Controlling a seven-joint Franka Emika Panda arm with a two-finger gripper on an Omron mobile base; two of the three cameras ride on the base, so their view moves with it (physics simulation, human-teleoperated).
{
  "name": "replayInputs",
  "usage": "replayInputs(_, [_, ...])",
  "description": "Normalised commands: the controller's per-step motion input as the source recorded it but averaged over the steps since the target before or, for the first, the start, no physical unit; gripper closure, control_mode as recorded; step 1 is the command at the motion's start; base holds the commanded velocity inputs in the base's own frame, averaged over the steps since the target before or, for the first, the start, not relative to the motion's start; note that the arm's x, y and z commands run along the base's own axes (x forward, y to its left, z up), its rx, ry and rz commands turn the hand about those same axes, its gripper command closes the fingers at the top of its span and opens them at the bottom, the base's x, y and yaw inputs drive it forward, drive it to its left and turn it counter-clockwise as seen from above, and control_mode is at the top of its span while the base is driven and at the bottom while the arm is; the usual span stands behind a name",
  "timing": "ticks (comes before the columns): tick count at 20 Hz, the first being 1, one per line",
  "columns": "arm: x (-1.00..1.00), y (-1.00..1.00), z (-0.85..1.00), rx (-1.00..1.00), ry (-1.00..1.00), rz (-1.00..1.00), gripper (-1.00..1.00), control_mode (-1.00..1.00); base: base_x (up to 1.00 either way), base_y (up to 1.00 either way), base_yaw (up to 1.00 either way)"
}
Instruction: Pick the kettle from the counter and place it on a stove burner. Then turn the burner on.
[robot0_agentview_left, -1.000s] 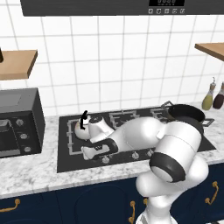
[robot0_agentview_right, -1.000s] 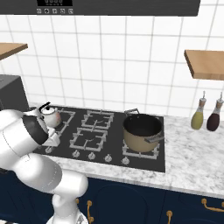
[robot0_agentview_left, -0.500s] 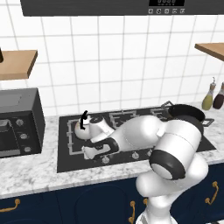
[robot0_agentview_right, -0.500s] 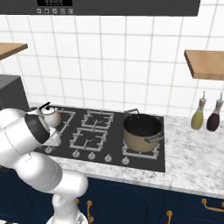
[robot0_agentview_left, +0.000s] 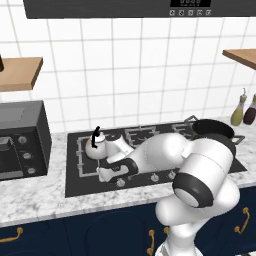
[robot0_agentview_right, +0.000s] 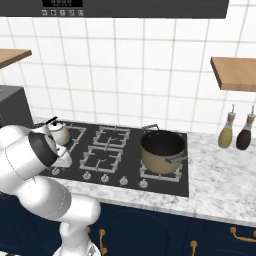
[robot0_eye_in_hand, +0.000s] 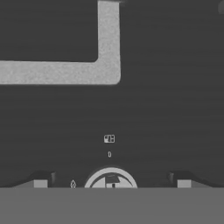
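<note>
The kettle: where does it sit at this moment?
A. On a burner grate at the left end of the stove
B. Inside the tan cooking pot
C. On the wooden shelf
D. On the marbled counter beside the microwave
A: the kettle stands on a grey burner grate at the stove's left end, far from the pot on the right.

Both base views look forward and down at the black cooktop (robot0_agentview_left: 150, 165) from behind the arm. The left one sees it from the left, with the arm in the lower right of the frame; the right one sees it from the right, with the arm in the lower left. They share the cooktop, the kettle (robot0_agentview_left: 96, 145) and the tan pot (robot0_agentview_right: 162, 150). The hand view looks straight at the cooktop surface from very near, with a knob (robot0_eye_in_hand: 111, 179) at bottom centre.
</note>
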Motion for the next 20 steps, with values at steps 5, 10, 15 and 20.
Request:
replayInputs(5, [-0.04, 0.00, -0.03, 0.00, 0.00, 0.00, -1.00, -1.00, 0.00, 0.00, 0.00])
replayInputs(10, [0.00, 0.00, 0.00, 0.00, 0.00, 0.00, 1.00, -1.00, 0.00, 0.00, 0.00])
replayInputs(15, [-0.01, 0.00, 0.00, 0.00, -0.01, 0.00, 1.00, -1.00, 0.00, 0.00, 0.00])
replayInputs(20, [-0.14, 0.00, 0.00, -0.02, -0.04, 0.29, 1.00, -1.00, 0.00, 0.00, 0.00])
